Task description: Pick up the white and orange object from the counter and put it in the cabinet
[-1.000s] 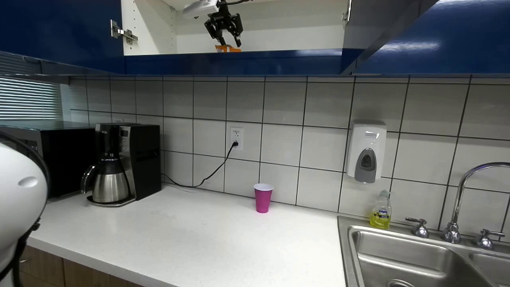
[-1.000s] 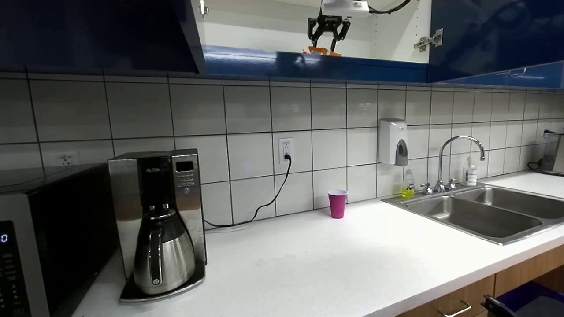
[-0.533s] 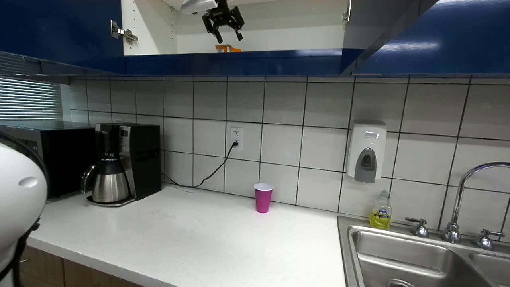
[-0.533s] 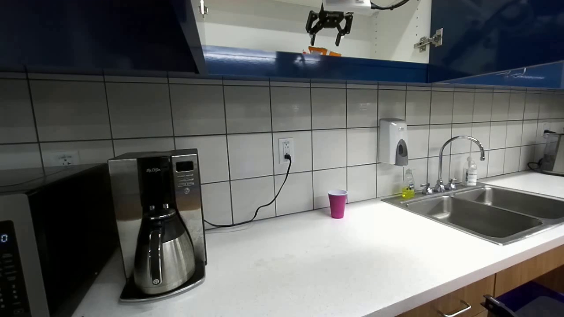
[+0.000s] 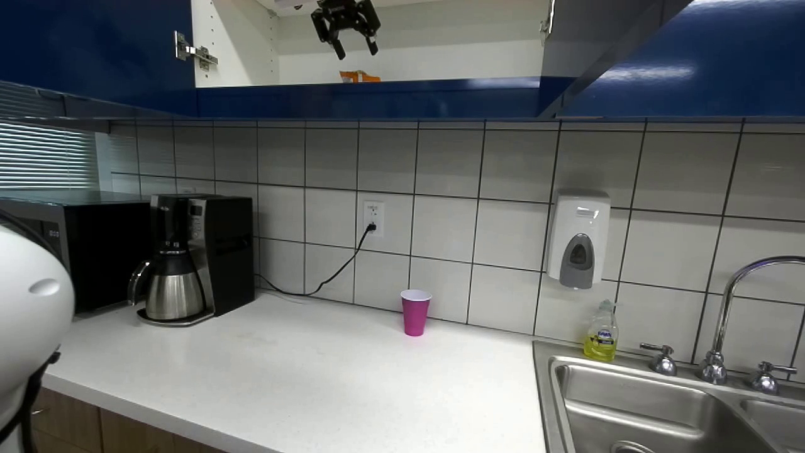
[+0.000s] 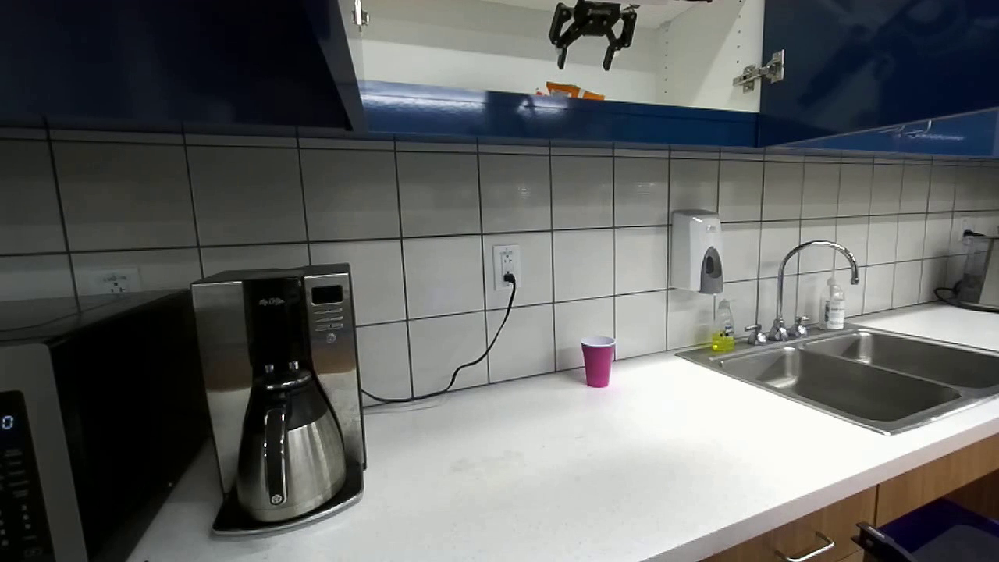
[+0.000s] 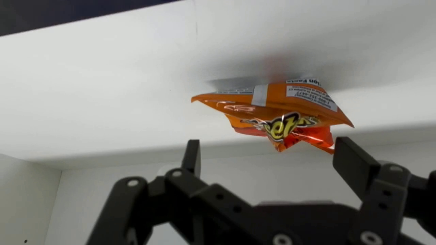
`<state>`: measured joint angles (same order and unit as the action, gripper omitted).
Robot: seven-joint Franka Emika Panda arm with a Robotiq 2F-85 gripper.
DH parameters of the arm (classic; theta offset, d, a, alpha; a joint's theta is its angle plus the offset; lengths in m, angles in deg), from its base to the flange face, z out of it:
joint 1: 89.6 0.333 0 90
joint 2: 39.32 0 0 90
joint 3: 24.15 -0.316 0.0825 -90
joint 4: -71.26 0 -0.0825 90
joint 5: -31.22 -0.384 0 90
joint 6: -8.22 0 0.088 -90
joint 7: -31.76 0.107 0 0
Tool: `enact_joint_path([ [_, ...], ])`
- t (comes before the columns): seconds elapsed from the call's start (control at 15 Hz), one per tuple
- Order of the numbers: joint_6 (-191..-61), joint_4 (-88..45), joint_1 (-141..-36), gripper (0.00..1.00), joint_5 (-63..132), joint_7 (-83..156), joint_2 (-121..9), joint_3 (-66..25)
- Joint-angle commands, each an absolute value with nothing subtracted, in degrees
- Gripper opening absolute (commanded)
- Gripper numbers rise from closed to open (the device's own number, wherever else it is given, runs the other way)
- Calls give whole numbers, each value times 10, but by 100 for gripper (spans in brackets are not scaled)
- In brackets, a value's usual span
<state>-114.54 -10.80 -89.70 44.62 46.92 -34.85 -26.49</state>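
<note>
The orange snack packet [image 7: 276, 110] lies inside the cabinet [image 5: 377, 100], on its floor, right of centre in the wrist view. It should be light, soft and slick; any grip would best pinch the thick middle across its narrow way, not a loose corner. Its long axis runs across the frame, one tip pointing left, the other lower right. The pincer [image 6: 584, 64] hangs above, jaws well apart, holding nothing.

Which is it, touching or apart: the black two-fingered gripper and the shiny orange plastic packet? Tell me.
Apart. In both exterior views, pale cabinet wall shows between the open gripper and the packet below.
</note>
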Motion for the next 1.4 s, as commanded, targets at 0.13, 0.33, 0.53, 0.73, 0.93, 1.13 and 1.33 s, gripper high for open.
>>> enact_joint_path([
  [0.13, -1149, -196, -895, 100, 427, 460, -270, -262],
  [0.33, -1148, -232, -897, 100, 419, 455, -235, -265],
  [0.53, -1140, -275, -897, 100, 408, 448, -192, -267],
  [0.73, -1128, -324, -894, 100, 395, 436, -145, -268],
  [0.93, -1088, -360, -889, 100, 384, 419, -106, -270],
  [1.13, -1028, -392, -883, 100, 379, 399, -71, -273],
  [1.33, -976, -416, -874, 100, 376, 376, -50, -273],
])
